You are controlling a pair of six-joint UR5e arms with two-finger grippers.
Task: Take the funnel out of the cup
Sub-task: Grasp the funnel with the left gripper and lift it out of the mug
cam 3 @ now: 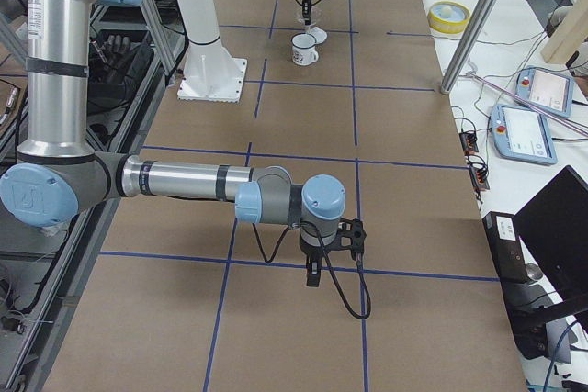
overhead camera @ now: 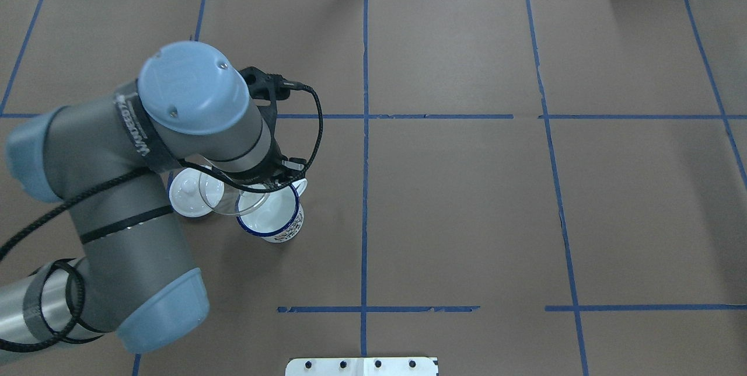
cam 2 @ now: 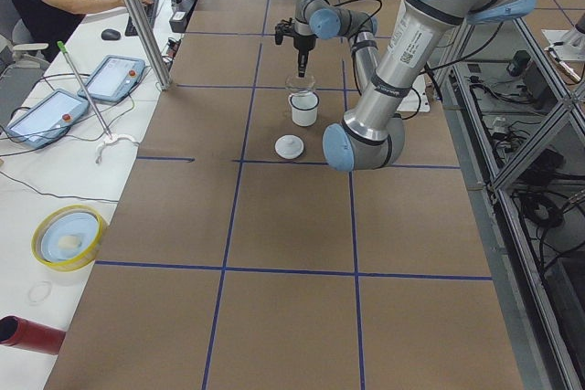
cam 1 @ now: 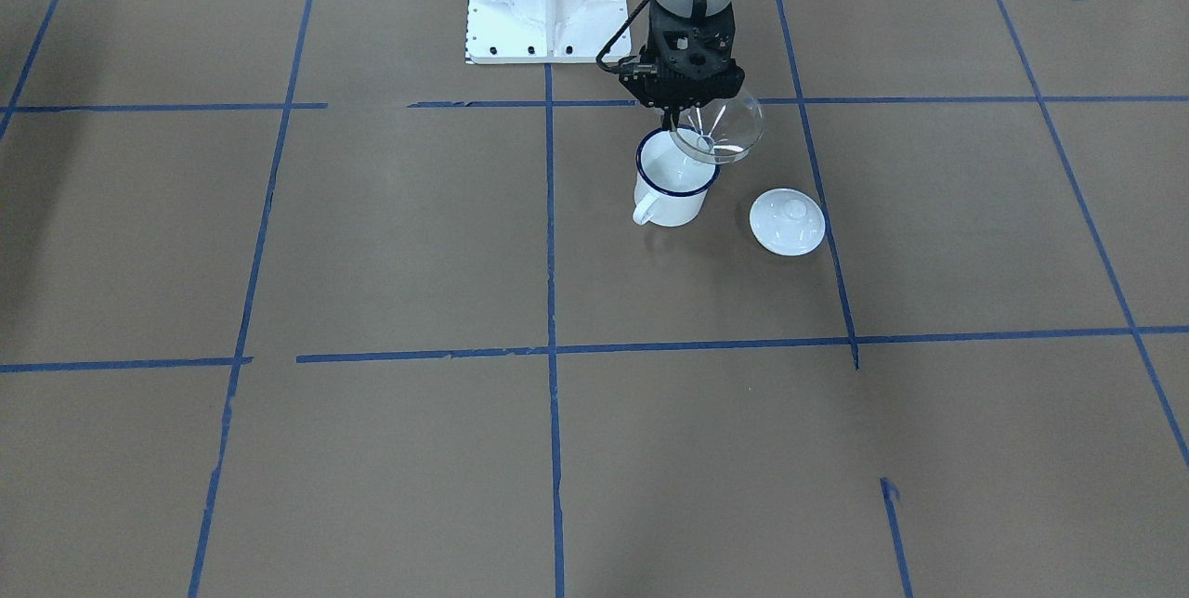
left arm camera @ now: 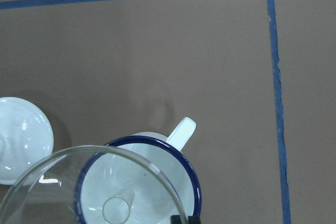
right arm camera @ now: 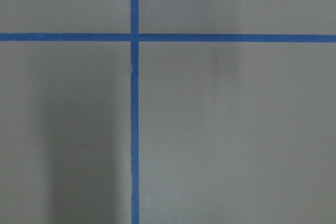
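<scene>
the left gripper [cam 1: 683, 110] pinches the funnel [cam 1: 729, 129] by its rim, jaws narrow, so the cone hangs tilted below them, spout over the cup [cam 1: 671, 199], ready to lift clear. for the right gripper [cam 3: 313, 274], i cannot tell how the jaws stand.

The left arm [overhead camera: 140, 201] reaches forward with the elbow bent and the wrist turned straight down. The left gripper [cam 1: 683, 115] points downward, its fingers closed on the rim of the funnel [cam 1: 725, 129]. The right arm [cam 3: 175, 179] stretches out low and level, forearm horizontal. The right gripper [cam 3: 312, 273] hangs pointing down; whether its fingers are apart or together cannot be told.
</scene>
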